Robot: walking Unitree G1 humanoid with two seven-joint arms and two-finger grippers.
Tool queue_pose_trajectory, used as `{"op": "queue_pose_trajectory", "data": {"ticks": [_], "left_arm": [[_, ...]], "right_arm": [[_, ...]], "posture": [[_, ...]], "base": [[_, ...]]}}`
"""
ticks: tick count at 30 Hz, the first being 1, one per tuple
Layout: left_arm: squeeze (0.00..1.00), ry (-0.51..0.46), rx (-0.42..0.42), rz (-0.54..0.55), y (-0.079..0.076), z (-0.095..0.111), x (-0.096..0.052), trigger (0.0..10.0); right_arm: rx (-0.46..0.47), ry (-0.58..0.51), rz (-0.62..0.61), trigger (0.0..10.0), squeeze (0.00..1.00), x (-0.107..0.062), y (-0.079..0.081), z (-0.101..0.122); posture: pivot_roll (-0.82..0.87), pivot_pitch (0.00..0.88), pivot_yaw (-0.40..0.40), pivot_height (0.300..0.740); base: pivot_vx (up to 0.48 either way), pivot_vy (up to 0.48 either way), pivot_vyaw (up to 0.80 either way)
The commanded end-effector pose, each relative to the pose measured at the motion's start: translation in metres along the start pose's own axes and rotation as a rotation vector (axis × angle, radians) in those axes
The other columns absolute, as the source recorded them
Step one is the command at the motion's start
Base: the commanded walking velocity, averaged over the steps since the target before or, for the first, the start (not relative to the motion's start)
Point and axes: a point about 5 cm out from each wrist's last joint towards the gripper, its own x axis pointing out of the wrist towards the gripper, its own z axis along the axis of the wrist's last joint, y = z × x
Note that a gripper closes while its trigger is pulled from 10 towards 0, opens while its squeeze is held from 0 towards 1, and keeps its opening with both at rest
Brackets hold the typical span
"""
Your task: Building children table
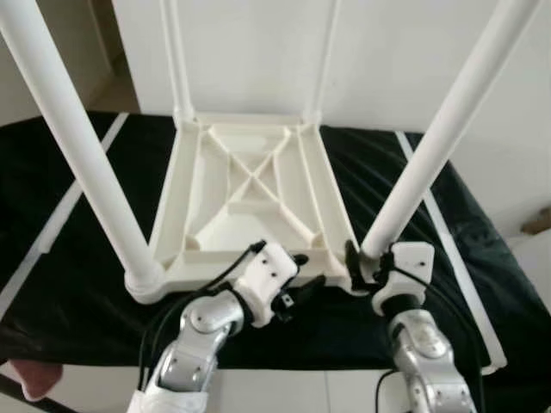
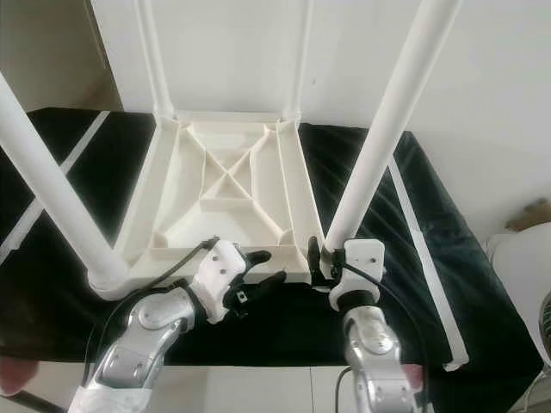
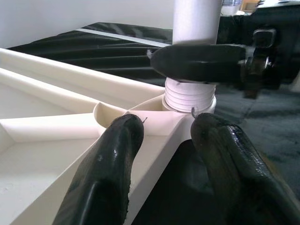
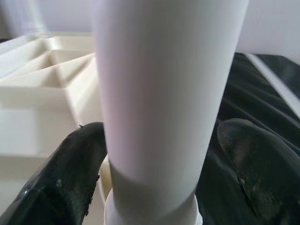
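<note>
A white plastic children's table (image 1: 250, 185) lies upside down on a black cloth (image 1: 77, 284), its ribbed underside facing up and its legs standing upward. My left gripper (image 1: 306, 271) is open at the table's near rim (image 3: 154, 140), one finger over the white frame and the other over the cloth. At the base of the near-right leg (image 1: 430, 163), my right gripper (image 1: 363, 261) is open with a finger on each side of the leg (image 4: 164, 93). One finger (image 4: 70, 173) touches the leg and the other (image 4: 262, 164) stands slightly off it. The leg's threaded base (image 3: 190, 96) sits in the corner socket.
The near-left leg (image 1: 86, 163) rises steeply across the left of the scene. Two far legs (image 1: 176, 60) stand by a white wall. White strips (image 1: 448, 232) run along the cloth's sides. The cloth's front edge is just below my arms. A white rounded object (image 2: 525, 284) stands at far right.
</note>
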Motion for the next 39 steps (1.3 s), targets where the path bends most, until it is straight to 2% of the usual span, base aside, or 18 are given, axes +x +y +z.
{"op": "queue_pose_trajectory", "data": {"ticks": [1,2,5,9,14,15,16,17,18,29,30,31,32,39], "left_arm": [[0.00,-0.010,0.007,0.068,0.003,0.002,0.001,10.0],[0.00,-0.010,0.007,0.068,0.003,0.002,0.001,10.0],[0.00,-0.007,0.015,0.045,0.004,0.002,0.001,10.0],[0.00,-0.007,0.023,0.035,0.006,0.002,0.002,10.0],[0.00,-0.016,0.026,0.043,0.009,0.005,0.004,10.0],[0.00,-0.018,0.025,0.046,0.009,0.005,0.004,10.0],[0.00,-0.019,0.024,0.047,0.008,0.005,0.004,10.0],[0.00,-0.019,0.024,0.047,0.008,0.005,0.004,10.0],[0.00,-0.023,0.022,0.048,0.007,0.006,0.005,10.0],[0.00,-0.027,0.023,0.055,0.009,0.007,0.004,10.0],[0.00,-0.028,0.021,0.054,0.008,0.007,0.004,10.0],[0.00,-0.028,0.020,0.054,0.008,0.007,0.004,10.0],[0.00,-0.029,0.019,0.051,0.007,0.007,0.005,10.0],[0.00,-0.027,0.021,0.049,0.007,0.007,0.004,10.0]], "right_arm": [[-0.013,0.009,0.097,10.0,0.00,-0.006,-0.010,0.000],[-0.013,0.009,0.097,10.0,0.00,-0.006,-0.010,0.000],[-0.068,0.032,0.274,10.0,0.00,-0.005,-0.019,0.000],[-0.109,0.041,0.361,10.0,0.00,0.004,-0.025,0.002],[-0.135,0.049,0.448,9.9,0.00,0.016,-0.023,0.003],[-0.141,0.050,0.460,8.0,0.00,0.018,-0.022,0.002],[-0.139,0.050,0.472,5.1,0.00,0.020,-0.021,0.002],[-0.139,0.050,0.472,5.1,0.00,0.020,-0.021,0.002],[-0.134,0.054,0.491,0.0,0.00,0.022,-0.019,-0.001],[-0.116,0.080,0.532,0.0,0.00,0.020,-0.021,-0.009],[-0.111,0.084,0.528,2.5,0.00,0.019,-0.021,-0.009],[-0.108,0.086,0.526,2.5,0.00,0.019,-0.021,-0.009],[-0.102,0.087,0.518,10.0,0.00,0.018,-0.021,-0.009],[-0.058,0.063,0.436,10.0,0.00,0.013,-0.021,-0.005]], "posture": [[-0.13,0.053,-0.037,0.740],[-0.13,0.053,-0.037,0.740],[-0.15,0.058,-0.023,0.740],[-0.15,0.061,-0.018,0.740],[-0.16,0.063,-0.021,0.740],[-0.16,0.064,-0.022,0.740],[-0.16,0.064,-0.022,0.740],[-0.16,0.064,-0.022,0.740],[-0.15,0.064,-0.024,0.740],[-0.15,0.073,-0.025,0.740],[-0.15,0.075,-0.024,0.740],[-0.15,0.076,-0.023,0.740],[-0.15,0.076,-0.023,0.740],[-0.13,0.084,-0.023,0.740]], "base": [[0.000,0.000,0.00],[0.000,0.000,0.00],[0.000,0.000,0.00],[0.000,0.000,0.00],[0.000,0.000,0.00],[0.000,0.000,0.00],[0.000,0.000,0.00],[0.000,0.000,0.00],[0.000,0.000,0.00],[0.000,0.000,0.00],[0.000,0.000,0.00],[0.000,0.000,0.00],[0.000,0.000,0.00],[0.000,0.000,0.00]]}}
